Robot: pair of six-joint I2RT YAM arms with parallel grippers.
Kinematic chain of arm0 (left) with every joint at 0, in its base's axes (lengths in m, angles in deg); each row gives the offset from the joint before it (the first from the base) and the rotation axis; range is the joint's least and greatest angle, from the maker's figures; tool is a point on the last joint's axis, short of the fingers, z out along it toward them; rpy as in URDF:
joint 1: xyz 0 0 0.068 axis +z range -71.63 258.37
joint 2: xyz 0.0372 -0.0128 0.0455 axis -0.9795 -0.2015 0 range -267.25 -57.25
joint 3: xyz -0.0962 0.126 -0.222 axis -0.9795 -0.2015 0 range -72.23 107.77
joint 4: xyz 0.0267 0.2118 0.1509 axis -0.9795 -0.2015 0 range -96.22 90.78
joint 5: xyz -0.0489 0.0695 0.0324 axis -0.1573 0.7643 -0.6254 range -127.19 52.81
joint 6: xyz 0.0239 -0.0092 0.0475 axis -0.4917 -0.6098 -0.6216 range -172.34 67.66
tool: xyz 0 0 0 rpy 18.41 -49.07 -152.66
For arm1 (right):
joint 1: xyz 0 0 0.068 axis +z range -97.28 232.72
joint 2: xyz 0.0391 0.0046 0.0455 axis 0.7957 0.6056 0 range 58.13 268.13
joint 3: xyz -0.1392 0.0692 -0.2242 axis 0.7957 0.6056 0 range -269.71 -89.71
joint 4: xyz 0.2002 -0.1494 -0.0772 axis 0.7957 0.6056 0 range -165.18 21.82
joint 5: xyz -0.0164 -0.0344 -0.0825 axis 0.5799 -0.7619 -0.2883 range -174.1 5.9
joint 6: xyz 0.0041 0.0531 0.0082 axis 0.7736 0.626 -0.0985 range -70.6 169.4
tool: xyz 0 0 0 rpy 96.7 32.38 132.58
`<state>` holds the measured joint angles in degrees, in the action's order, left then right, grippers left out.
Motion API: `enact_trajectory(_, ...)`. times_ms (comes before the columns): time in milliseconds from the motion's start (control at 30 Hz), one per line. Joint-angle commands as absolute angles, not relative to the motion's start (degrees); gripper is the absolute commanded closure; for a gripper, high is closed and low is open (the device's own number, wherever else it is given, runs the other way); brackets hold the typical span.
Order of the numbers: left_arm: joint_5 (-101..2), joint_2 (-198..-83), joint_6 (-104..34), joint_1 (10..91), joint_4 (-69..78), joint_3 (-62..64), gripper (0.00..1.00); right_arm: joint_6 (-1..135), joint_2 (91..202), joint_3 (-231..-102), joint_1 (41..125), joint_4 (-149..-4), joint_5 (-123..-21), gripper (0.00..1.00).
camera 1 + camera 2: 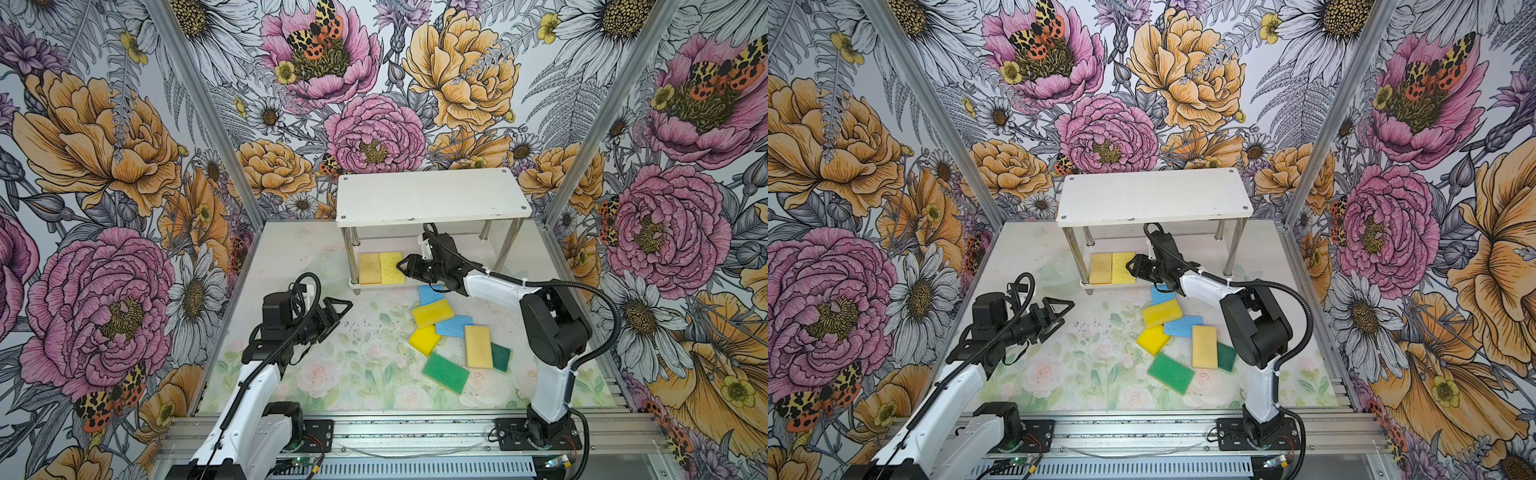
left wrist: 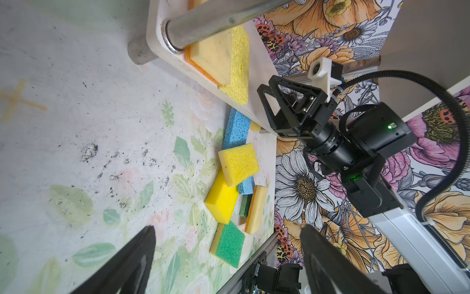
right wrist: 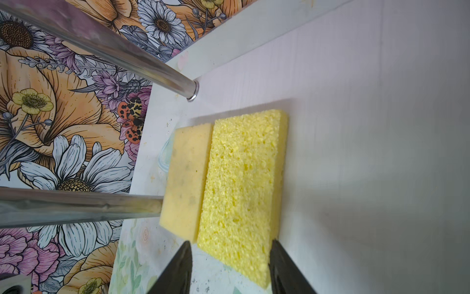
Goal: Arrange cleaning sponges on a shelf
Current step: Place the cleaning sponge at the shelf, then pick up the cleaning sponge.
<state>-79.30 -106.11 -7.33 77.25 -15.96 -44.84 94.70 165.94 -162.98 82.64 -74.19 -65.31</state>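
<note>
Two sponges [image 1: 381, 268] lengthwise front-to-back on lower shelf [image 3: 356, 152]; left tool [image 1: 341, 311] spread, grip of right tool [image 1: 401, 264] unclear.

Light was bright, even and diffuse from above in both top views, with no hard shadows on the table [image 1: 332, 270]. The shelf [image 1: 432, 195] shaded its lower tier softly. Wide-angle bowing showed at the frame edges. Right wrist view: streaked reflections on a chrome post [image 3: 101, 48], soft grey shadow beside the yellow sponge [image 3: 244, 193]. Fingers of the left gripper [image 2: 227, 227] and right gripper [image 3: 230, 241] were dark, blurred, too close for focus.
</note>
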Motion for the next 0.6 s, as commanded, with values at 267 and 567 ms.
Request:
enact_trajectory(267, -72.31, -106.52, -7.13, 63.69, -15.72, -43.63, 0.08, 95.31, 149.43, -147.37, 82.34, -72.46, -66.15, 0.49)
enact_trajectory(567, -67.16, -111.48, -1.79, 52.79, -6.33, -45.32, 0.08, 93.31, 136.88, -138.82, 82.15, -57.57, -69.17, 0.49)
